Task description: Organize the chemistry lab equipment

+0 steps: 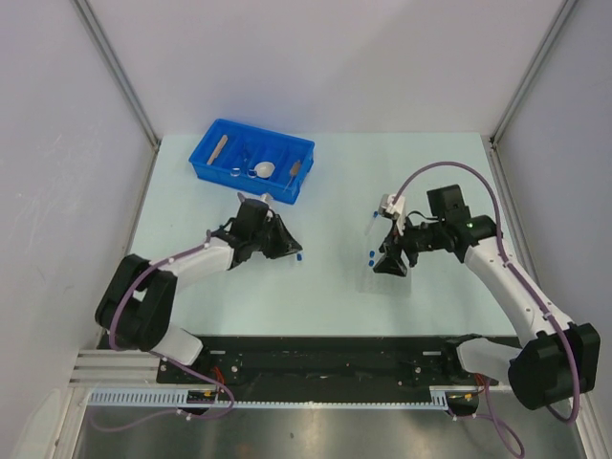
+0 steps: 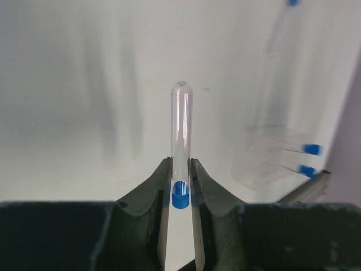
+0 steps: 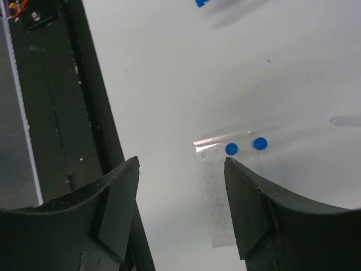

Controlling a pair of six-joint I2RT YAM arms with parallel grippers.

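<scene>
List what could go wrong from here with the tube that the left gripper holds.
1. The left gripper pinches the tube only at its capped end; the long clear body could pivot or slip in transit.
2. The right gripper hangs open above the clear rack, not holding it, so it may slide or tip when a tube goes in.

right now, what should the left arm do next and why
Probably carry the blue-capped tube to the clear rack: the left gripper is shut on it near its cap, and the rack holds only two tubes, with holes free.
</scene>
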